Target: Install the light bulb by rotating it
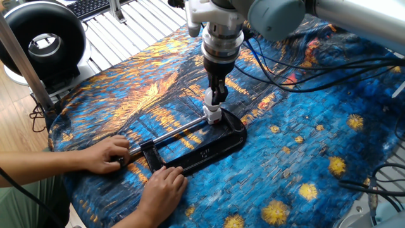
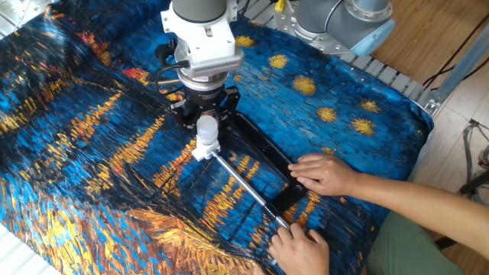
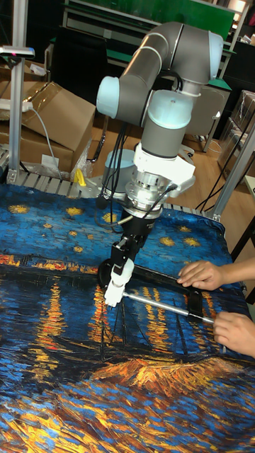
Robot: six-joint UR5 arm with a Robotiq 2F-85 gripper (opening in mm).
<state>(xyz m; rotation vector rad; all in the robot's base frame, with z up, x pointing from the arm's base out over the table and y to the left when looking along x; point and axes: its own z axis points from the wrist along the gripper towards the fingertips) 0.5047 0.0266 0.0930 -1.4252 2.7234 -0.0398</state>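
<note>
The light bulb (image 1: 210, 99) (image 2: 206, 127) (image 3: 119, 270) is standing upright on a small white socket block (image 1: 212, 116) (image 2: 202, 148) (image 3: 112, 292), which is sitting at the far end of a black clamp (image 1: 209, 147) (image 2: 263, 150) (image 3: 163, 279) lying on the painted blue and gold cloth (image 1: 304, 145) (image 2: 84, 137) (image 3: 57, 340). The gripper (image 1: 217, 94) (image 2: 204, 116) (image 3: 124, 257) is reaching straight down from the arm, and its dark fingers (image 2: 189, 119) are grasping the bulb from both sides. A metal rod (image 1: 180, 131) (image 2: 248, 186) (image 3: 157, 304) is running from the socket block toward a person. One hand (image 1: 107, 155) (image 2: 302, 244) (image 3: 235, 333) is gripping the rod's end, while the other hand (image 1: 163, 189) (image 2: 325, 174) (image 3: 202, 274) is pressing flat on the clamp's black bar.
</note>
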